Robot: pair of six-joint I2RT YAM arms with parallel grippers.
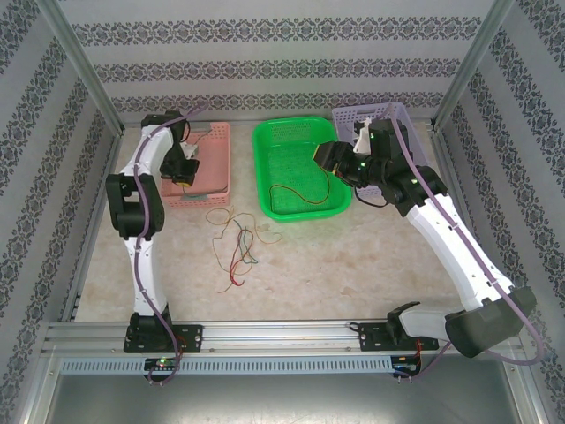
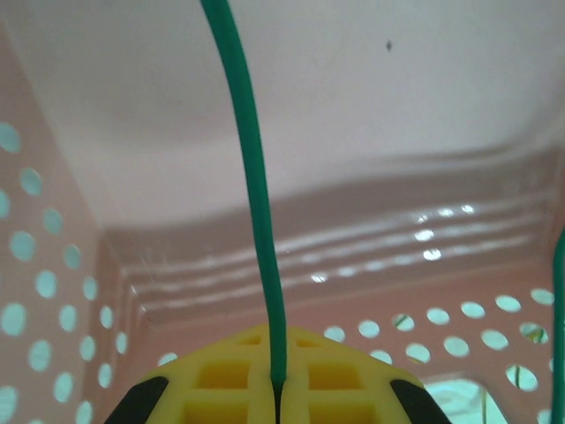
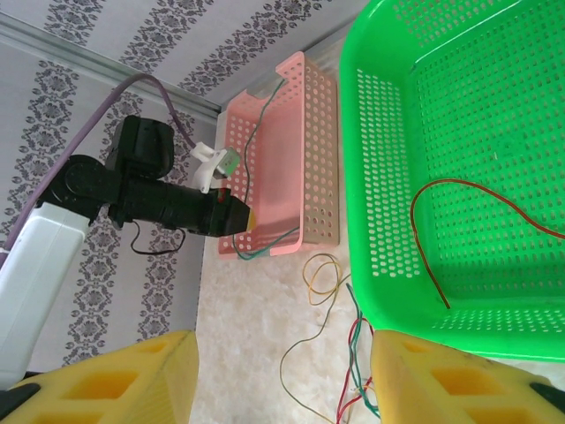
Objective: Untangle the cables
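Observation:
My left gripper (image 2: 278,393) is inside the pink basket (image 2: 353,106), its yellow fingers shut on a green cable (image 2: 256,177) that runs up out of the top of the left wrist view. From the right wrist camera that same gripper (image 3: 237,217) sits at the pink basket's (image 3: 282,150) near end, with the green cable (image 3: 265,252) curving over the rim. A tangle of red, green and yellow cables (image 1: 235,244) lies on the table in front of the baskets. One reddish-brown cable (image 3: 433,221) lies in the green basket (image 3: 388,177). My right gripper (image 3: 282,389) hangs open and empty above the green basket.
The pink basket (image 1: 201,168) stands back left, the green basket (image 1: 265,168) in the middle, a purple basket (image 1: 399,113) back right. The right gripper (image 1: 325,159) hovers over the green basket's right side. Patterned walls enclose the table (image 1: 353,265).

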